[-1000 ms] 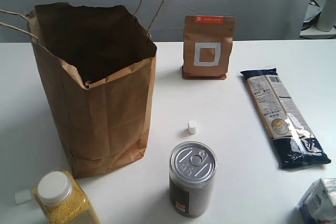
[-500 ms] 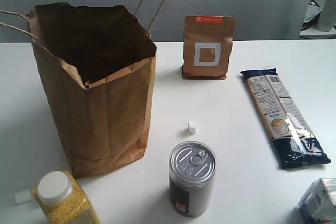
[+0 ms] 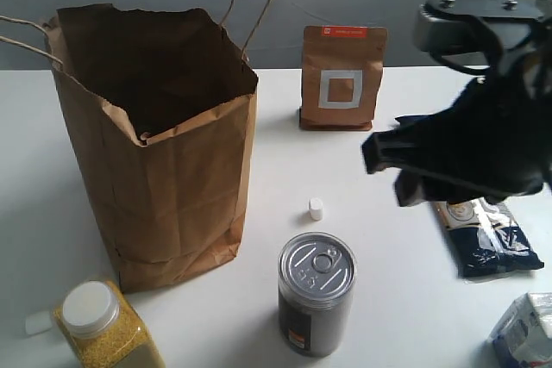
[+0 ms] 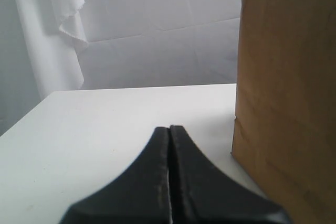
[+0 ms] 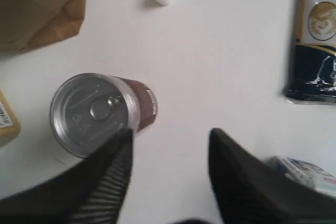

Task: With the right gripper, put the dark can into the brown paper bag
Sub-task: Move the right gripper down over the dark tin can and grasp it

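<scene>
The dark can stands upright on the white table near the front, silver pull-tab lid up. To its left, the brown paper bag stands open. My right arm hangs blurred above the table, to the right of the can and higher than it. In the right wrist view the right gripper is open and empty, and the can lies just off one fingertip, outside the jaws. A corner of the bag shows there too. My left gripper is shut, well above the table beside the bag.
A brown pouch with a white square stands at the back. A long pasta packet lies at the right, partly behind the arm. A small white cap, a yellow-grain jar and a blue-white pack sit near the front.
My right arm has come into the exterior view from the right, where it was absent before. The can, bag and other items have not moved.
</scene>
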Robot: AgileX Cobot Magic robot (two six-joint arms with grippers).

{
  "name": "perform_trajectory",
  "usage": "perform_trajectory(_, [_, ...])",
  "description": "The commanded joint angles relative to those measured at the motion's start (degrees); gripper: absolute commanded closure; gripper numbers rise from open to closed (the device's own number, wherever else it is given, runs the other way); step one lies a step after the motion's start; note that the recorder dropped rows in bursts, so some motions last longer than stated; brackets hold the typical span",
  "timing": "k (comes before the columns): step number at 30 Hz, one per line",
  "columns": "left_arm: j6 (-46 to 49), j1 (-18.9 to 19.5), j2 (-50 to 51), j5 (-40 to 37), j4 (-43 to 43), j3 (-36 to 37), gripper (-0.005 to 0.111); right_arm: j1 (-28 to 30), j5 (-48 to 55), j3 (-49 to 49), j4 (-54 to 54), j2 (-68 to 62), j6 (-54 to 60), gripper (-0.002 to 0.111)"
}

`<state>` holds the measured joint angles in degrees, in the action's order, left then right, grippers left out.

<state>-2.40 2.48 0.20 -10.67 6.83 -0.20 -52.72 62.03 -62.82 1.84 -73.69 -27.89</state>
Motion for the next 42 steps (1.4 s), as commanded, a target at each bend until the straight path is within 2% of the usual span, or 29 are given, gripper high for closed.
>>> perform_trajectory(1, [-0.2,-0.35,-0.2,0.34,0.21,0.2,0.107,-4.8,0.77,-4.18,0.39,-7.35,-4.14,0.018])
perform_trajectory(3, [-0.2,-0.35,-0.2,0.34,0.21,0.2,0.107,-6.16,0.77,-5.22,0.27,-9.74,-4.34,0.013])
perform_trajectory(12, [-0.2,-0.35,-0.2,0.34,0.21,0.2,0.107,-10.72,-2.65,-8.63,-0.77,-18.71,-6.15,0.013])
perform_trajectory(27, [-0.2,-0.35,-0.2,0.34,0.21,0.2,0.107,-10.72,-3.83,-9.12,0.33,-28.58,-6.15,0.015])
perform_trajectory(29, [-0.2,-0.35,-0.2,0.34,0.21,0.2,0.107,-10.72,-3.34,-9.12,-0.68,-29.28,-6.28,0.023])
perform_trajectory(30, [-0.2,-0.35,-0.2,0.34,0.21,0.2,0.107,-10.72,-2.92,-9.12,-1.52,-29.53,-6.37,0.031])
perform_trajectory(32, [-0.2,-0.35,-0.2,0.34,0.21,0.2,0.107,-10.72,-2.46,-8.86,-1.84,-29.62,-7.05,0.052])
perform_trajectory(36, [-0.2,-0.35,-0.2,0.34,0.21,0.2,0.107,-10.72,-1.94,-7.77,-1.84,-28.84,-7.52,0.1])
perform_trajectory(37, [-0.2,-0.35,-0.2,0.34,0.21,0.2,0.107,-10.72,-1.94,-7.53,-1.84,-28.5,-6.76,0.108])
perform_trajectory(42, [-0.2,-0.35,-0.2,0.34,0.21,0.2,0.107,-11.58,-2.39,-7.0,0.84,-24.69,-7.02,0.108])
